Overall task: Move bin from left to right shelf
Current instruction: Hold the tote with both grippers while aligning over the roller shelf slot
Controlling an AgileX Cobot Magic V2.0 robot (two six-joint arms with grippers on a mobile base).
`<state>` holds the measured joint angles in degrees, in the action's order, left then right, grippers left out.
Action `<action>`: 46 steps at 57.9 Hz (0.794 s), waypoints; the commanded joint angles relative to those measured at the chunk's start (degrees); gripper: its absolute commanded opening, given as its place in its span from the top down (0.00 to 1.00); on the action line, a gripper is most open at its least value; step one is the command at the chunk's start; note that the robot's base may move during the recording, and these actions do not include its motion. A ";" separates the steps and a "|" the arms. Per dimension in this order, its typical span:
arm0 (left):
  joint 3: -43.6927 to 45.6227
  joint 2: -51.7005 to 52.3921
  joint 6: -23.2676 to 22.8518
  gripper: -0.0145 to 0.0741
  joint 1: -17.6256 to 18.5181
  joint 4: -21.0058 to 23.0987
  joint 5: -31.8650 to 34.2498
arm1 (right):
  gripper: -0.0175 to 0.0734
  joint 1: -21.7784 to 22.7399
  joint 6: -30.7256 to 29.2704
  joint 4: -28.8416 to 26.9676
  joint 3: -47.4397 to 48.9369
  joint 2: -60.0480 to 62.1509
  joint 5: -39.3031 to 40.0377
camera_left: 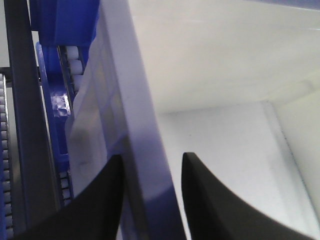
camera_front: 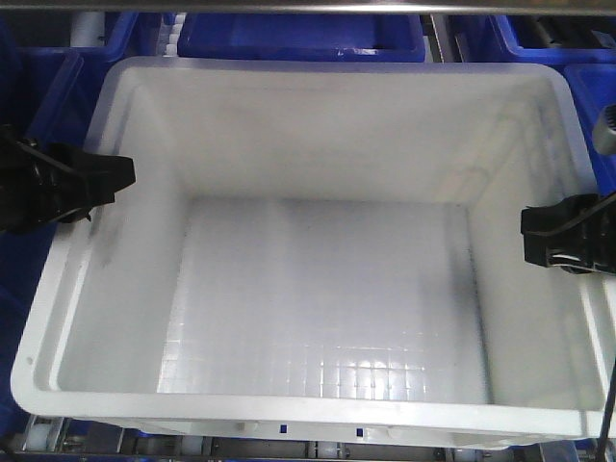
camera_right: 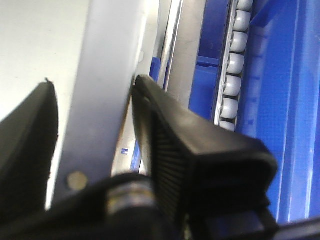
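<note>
The bin (camera_front: 318, 135), a large white crate with nothing in it, fills the front view. My left gripper (camera_front: 115, 183) sits on its left rim and my right gripper (camera_front: 539, 236) on its right rim. In the left wrist view the left gripper (camera_left: 150, 160) straddles the thick rim (camera_left: 140, 110), one black finger outside and one inside, shut on it. In the right wrist view the right gripper (camera_right: 92, 82) clamps the other rim (camera_right: 107, 75), and its outer finger (camera_right: 165, 130) presses on the rim's outer edge.
Blue plastic bins (camera_front: 298, 34) stand behind the white one and on both sides (camera_right: 285, 100). White shelf rollers (camera_right: 235, 55) run beside the right rim and others (camera_left: 75, 60) beside the left. A dark shelf post (camera_left: 22, 125) stands left of the left gripper.
</note>
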<state>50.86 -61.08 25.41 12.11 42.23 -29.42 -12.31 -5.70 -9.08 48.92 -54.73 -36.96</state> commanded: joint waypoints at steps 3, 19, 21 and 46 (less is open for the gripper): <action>2.47 2.12 1.39 0.84 1.07 6.13 -1.01 | 0.81 -0.24 0.64 -4.17 2.49 1.04 8.64; 2.47 2.12 1.39 0.84 1.07 6.13 -1.01 | 0.81 -0.24 0.64 -4.17 2.49 1.04 8.64; 2.47 2.12 1.39 0.84 1.07 6.13 -1.01 | 0.81 -0.24 0.64 -4.17 2.49 1.04 8.64; 2.47 2.12 1.43 0.84 1.07 6.13 -0.60 | 0.81 -0.24 0.64 -4.17 2.49 1.04 8.91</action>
<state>50.86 -61.08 25.41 12.11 42.23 -29.42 -12.31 -5.70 -9.08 48.92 -54.73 -36.96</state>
